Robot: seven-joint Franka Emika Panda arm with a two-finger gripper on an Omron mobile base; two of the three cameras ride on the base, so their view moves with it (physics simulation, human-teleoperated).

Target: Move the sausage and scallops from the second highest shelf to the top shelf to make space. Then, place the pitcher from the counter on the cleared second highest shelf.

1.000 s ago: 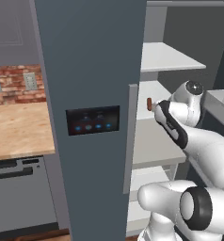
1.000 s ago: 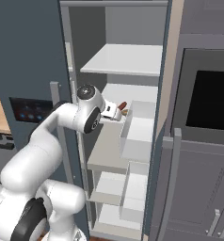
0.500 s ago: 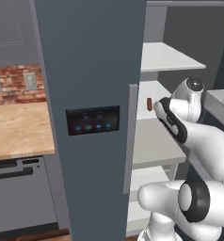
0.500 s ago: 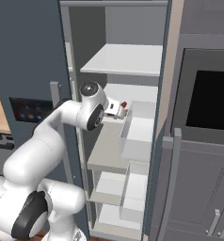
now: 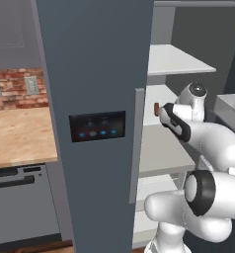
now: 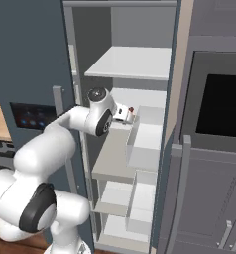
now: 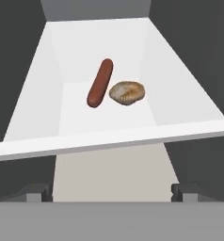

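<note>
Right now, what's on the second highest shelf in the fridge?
The sausage and the scallops lie side by side on the white shelf. The front lip hides nothing; the far back corners are unclear.

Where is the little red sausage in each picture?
Left base view: the sausage peeks out as a small red-brown end just past the fridge door's edge, beside the arm.
Right base view: a tiny red spot right of the end effector.
Hand view: the sausage lies near the middle, touching or almost touching the scallops.
Shared landmark: the white shelf it lies on.
</note>
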